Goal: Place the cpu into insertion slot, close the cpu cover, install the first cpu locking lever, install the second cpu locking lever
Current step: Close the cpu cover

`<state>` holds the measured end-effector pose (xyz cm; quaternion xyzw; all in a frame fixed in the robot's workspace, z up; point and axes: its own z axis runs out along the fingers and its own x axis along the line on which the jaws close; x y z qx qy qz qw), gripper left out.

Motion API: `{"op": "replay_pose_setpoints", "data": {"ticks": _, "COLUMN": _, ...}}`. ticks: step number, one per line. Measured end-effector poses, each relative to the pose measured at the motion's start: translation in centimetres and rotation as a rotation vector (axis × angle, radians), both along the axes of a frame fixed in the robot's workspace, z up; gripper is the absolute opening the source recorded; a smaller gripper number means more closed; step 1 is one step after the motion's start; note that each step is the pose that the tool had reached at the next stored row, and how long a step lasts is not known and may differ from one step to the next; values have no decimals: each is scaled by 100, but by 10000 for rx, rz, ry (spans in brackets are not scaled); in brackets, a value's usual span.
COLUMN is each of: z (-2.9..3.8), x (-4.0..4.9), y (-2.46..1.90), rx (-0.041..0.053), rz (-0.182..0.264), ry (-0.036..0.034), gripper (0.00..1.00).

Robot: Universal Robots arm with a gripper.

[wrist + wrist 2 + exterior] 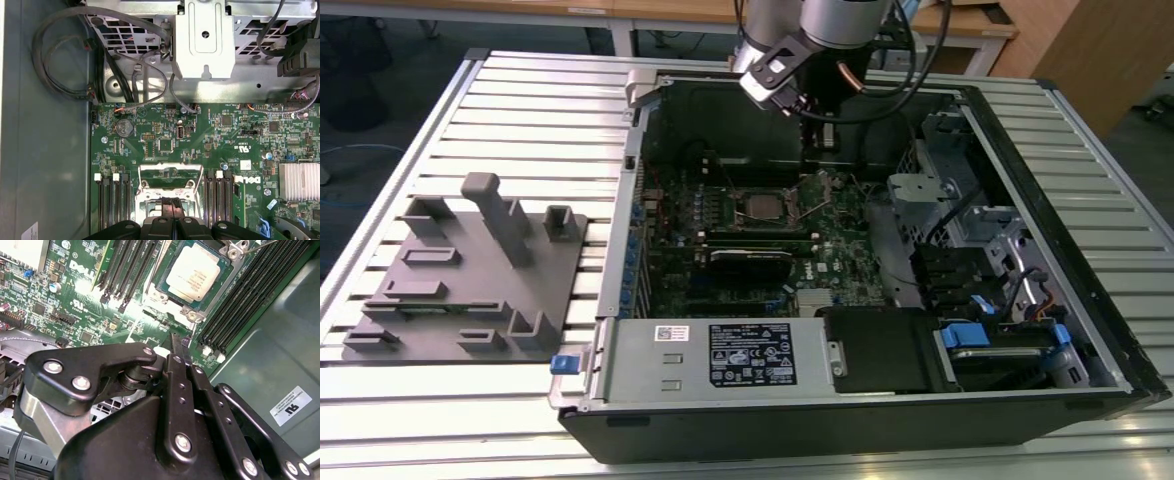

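Resting in the insertion slot (186, 311), the cpu (192, 272) lies near jaws pressed together.

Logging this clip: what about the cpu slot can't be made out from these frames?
Exterior view: the slot is too small to tell what is closed or latched over it.
First wrist view: the shut fingers hide the slot's middle, and the picture edge cuts off the rest.
Second wrist view: the cpu lies in the slot, but the picture edge cuts off one side, so latching cannot be told.
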<state>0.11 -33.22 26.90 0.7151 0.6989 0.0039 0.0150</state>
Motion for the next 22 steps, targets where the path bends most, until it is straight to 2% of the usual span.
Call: {"op": "replay_pose_setpoints", "data": {"ticks": 22, "z": -4, "x": 56, "y": 3, "rx": 0, "rz": 0, "ry": 0, "gripper": 10}}
